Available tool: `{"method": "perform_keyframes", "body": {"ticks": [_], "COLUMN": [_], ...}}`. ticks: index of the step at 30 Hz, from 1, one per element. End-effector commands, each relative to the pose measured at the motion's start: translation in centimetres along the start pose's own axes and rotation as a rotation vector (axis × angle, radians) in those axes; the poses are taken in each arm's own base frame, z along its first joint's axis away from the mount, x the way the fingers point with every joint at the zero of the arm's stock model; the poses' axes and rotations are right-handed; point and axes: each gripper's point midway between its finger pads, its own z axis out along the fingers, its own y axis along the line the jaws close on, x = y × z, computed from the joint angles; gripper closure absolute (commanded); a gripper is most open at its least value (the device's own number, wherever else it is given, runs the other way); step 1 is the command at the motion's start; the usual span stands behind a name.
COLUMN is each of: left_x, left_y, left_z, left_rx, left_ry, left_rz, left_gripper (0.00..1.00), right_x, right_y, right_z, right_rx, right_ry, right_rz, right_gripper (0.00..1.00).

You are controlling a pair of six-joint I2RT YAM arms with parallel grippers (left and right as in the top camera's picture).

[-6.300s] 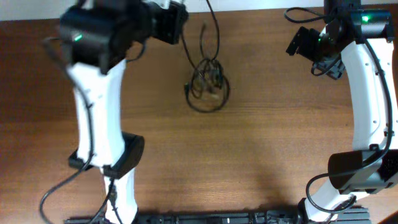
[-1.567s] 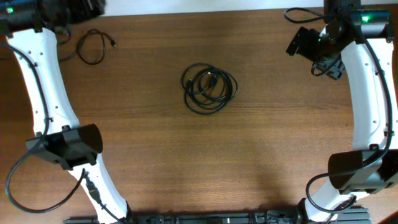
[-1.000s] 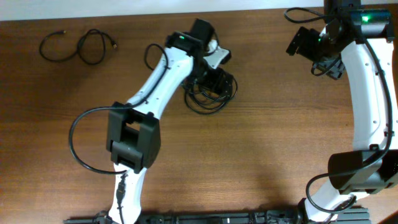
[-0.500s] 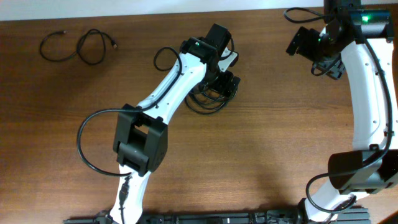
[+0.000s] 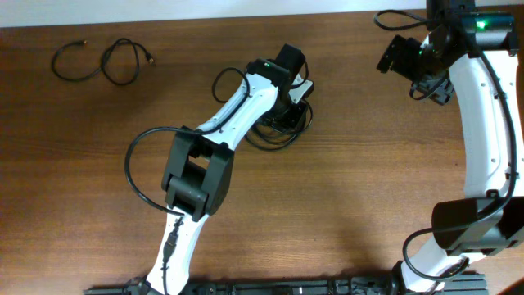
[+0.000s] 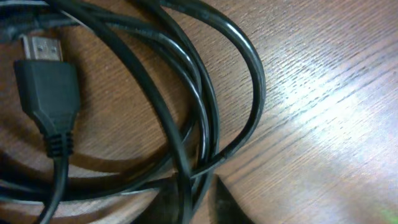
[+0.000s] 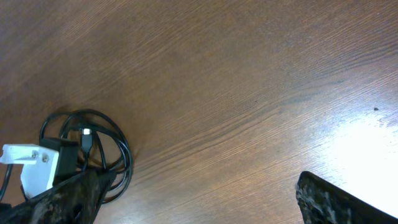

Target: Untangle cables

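Observation:
The cables [image 5: 270,141] lie as one coiled black bundle on the wooden table, centre back. My left gripper [image 5: 293,105] is down on the coil's right side. In the left wrist view its two dark fingertips [image 6: 196,200] sit close together with a couple of the coil's strands [image 6: 249,81] pinched between them. A black plug with a metal tip [image 6: 46,93] lies inside the coil. The bundle also shows in the right wrist view [image 7: 115,155]. My right gripper [image 5: 399,56] hovers far right at the back, open and empty [image 7: 193,205].
A separate thin black cable [image 5: 102,61] lies in loose loops at the table's back left. The table's back edge [image 5: 344,15] runs well behind the coil. The left arm's white links [image 5: 237,106] stretch diagonally from the front left.
The left arm swung from the back left, where it left the loose cable, over to the coil. Its gripper has come down onto the coil's right side. The right arm has not moved.

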Motion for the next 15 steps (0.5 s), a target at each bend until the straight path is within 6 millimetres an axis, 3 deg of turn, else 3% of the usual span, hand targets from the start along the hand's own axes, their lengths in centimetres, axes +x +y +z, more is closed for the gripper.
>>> {"method": "perform_keyframes", "body": {"ticks": [1,5,8,11,13,15], "left_x": [0.8,-0.3,-1.8,-3.7,-4.0,-4.3], "left_y": [0.4,0.0,-1.1,-1.9,-2.0,-1.4], "left_z": [1.9,-1.9,-9.7,-17.6,-21.1,-26.6], "left_rx": [0.0,0.002,-0.001,-0.006,-0.011,-0.027], "left_ry": [0.044,0.034,-0.018,-0.189,-0.272,-0.427], "left_rz": [-0.011,-0.031,-0.039,-0.018,-0.012,-0.007], "left_gripper": [1.0,1.0,1.0,1.0,1.0,1.0], "right_x": [-0.1,-0.1,-0.1,-0.1,-0.1,-0.1], "right_y": [-0.3,-0.3,-0.3,-0.3,-0.3,-0.3], "right_z": [0.1,0.1,0.1,0.1,0.1,0.1], "right_rx": [0.012,0.012,0.012,0.012,0.012,0.012], "right_ry": [-0.005,-0.005,-0.005,-0.005,-0.005,-0.005], "right_rz": [0.007,0.007,0.007,0.007,0.007,0.007], "right_gripper": [0.02,0.02,0.02,0.02,0.02,0.02]}}
